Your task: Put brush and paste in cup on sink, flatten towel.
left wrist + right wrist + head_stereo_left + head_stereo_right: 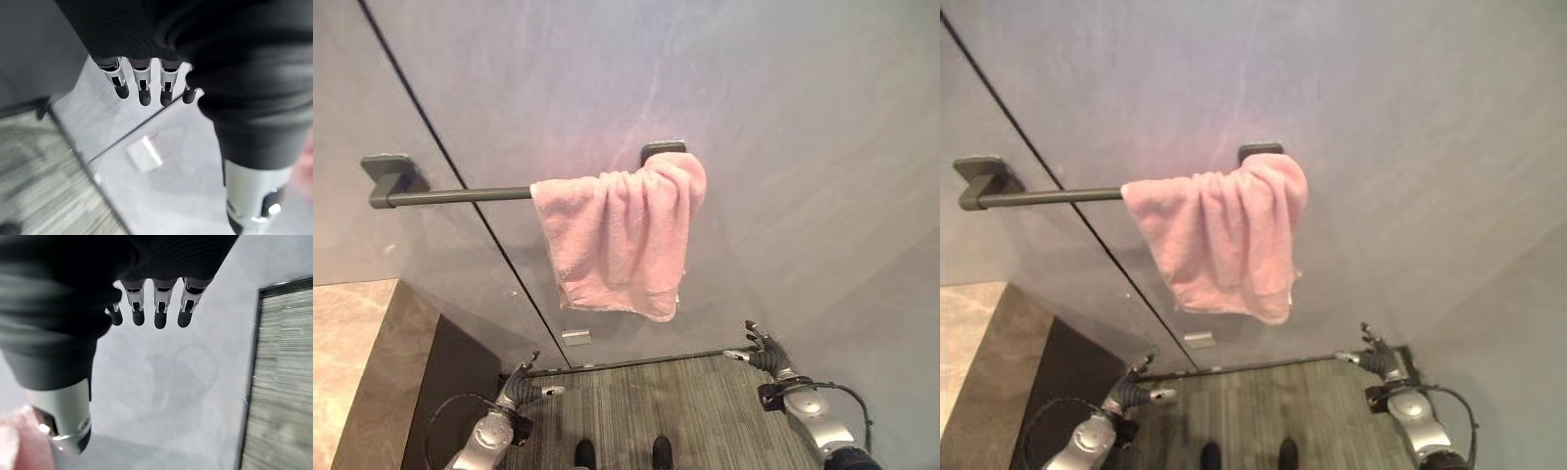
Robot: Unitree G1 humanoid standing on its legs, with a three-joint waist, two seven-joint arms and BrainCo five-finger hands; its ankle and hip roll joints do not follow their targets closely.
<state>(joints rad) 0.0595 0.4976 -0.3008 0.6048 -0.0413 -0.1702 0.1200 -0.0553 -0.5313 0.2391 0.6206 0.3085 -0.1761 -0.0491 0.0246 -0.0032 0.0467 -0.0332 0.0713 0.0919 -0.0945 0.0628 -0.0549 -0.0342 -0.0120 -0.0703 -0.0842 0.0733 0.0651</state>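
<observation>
I'm facing the bunched towel [622, 240] on its rail [460, 196]; both hands, left hand [521, 388] and right hand [766, 354], are hanging low, fingers relaxed and empty. I'm probably best drawing its edge along the rail evenly.

Soft, even indoor light falls on the grey wall [783, 117], with a faint sheen. The pink towel [622, 240] casts a weak shadow. Both wrist views look blurred.

Both arms hang low, with the left hand [521, 387] at the lower left and the right hand [766, 352] at the lower right. The fingers [143, 88] of each are relaxed and hold nothing.
</observation>
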